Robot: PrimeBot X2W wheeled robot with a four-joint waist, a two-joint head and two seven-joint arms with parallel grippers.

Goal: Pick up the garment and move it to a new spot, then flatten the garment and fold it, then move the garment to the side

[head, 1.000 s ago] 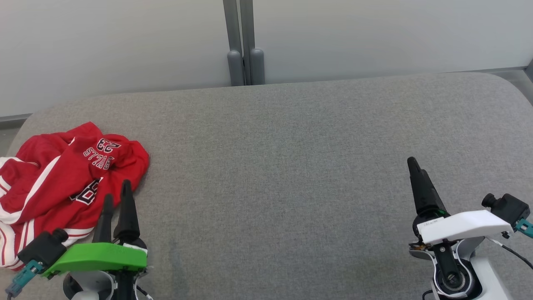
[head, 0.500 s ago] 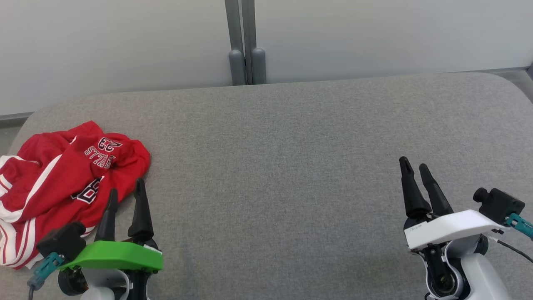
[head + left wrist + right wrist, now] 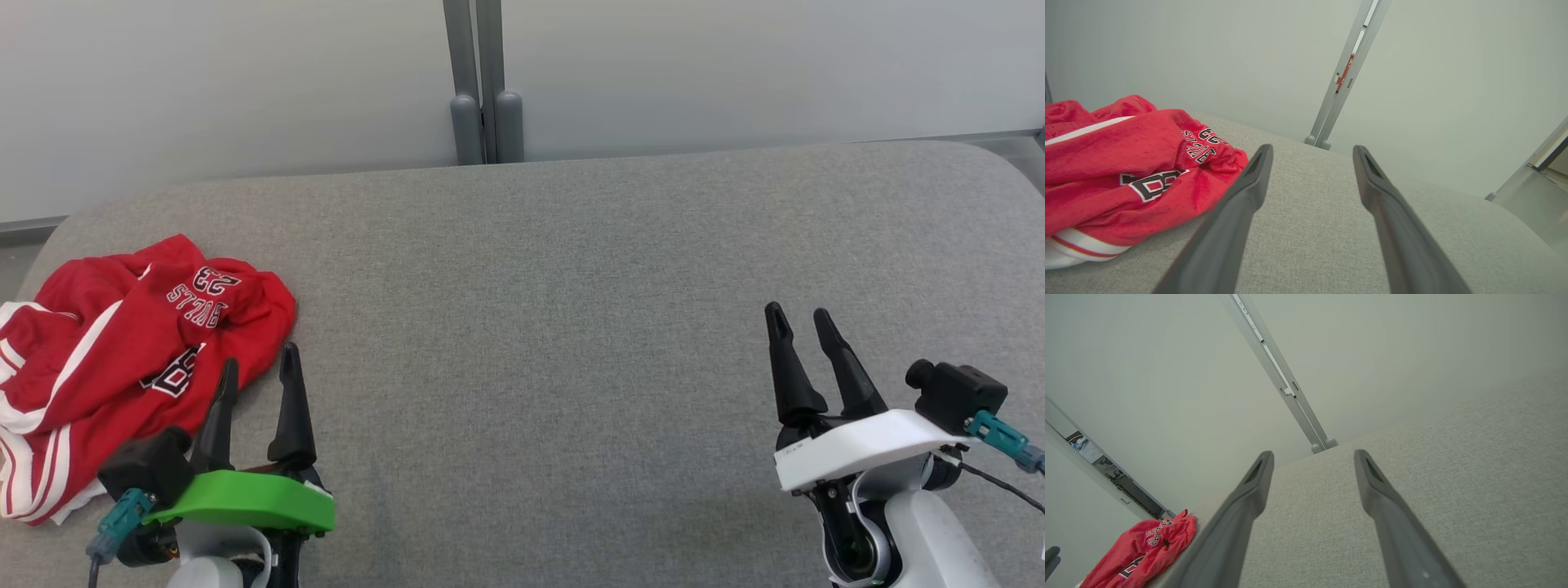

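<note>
Sliding rightward off the garment's [image 3: 122, 343] hem, the left gripper [image 3: 260, 357] now sits just beside the cloth, while the right gripper [image 3: 795, 312] has turned and edged inward near the surface's [image 3: 531, 327] near-right corner. Both sets of long, tapered dark fingers are spread wide and hold nothing, so the pick-up looks not yet begun. The garment is a soft, crumpled red jersey with white striped trim and black-and-white lettering, heaped against the left edge of the grey, coarse-woven, round-cornered padded surface.
</note>
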